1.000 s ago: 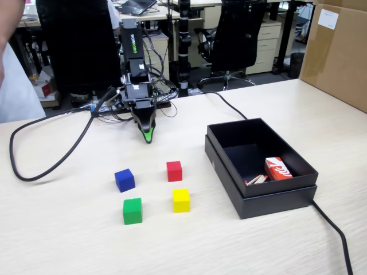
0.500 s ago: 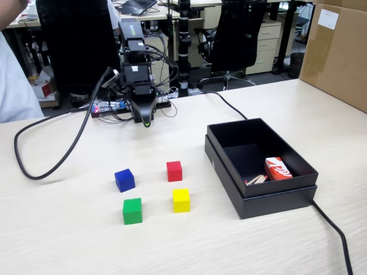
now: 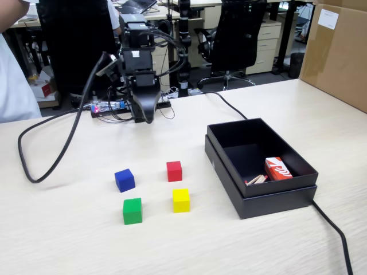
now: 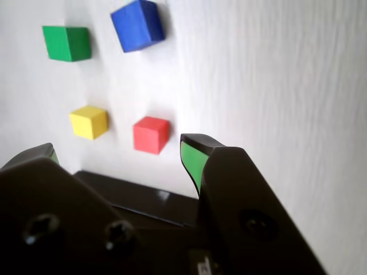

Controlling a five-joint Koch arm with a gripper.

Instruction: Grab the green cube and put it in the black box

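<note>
Currently the end effector (image 4: 117, 150) is hanging released and empty, with the green cube (image 4: 67, 43) lying well ahead, beyond the red cube (image 4: 151, 135).

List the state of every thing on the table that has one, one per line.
tool: open, empty, raised above the table
green cube: resting on table, untouched
blue cube: resting on table
red cube: resting on table
yellow cube: resting on table
black box: open, holding a red-and-white carton
</note>
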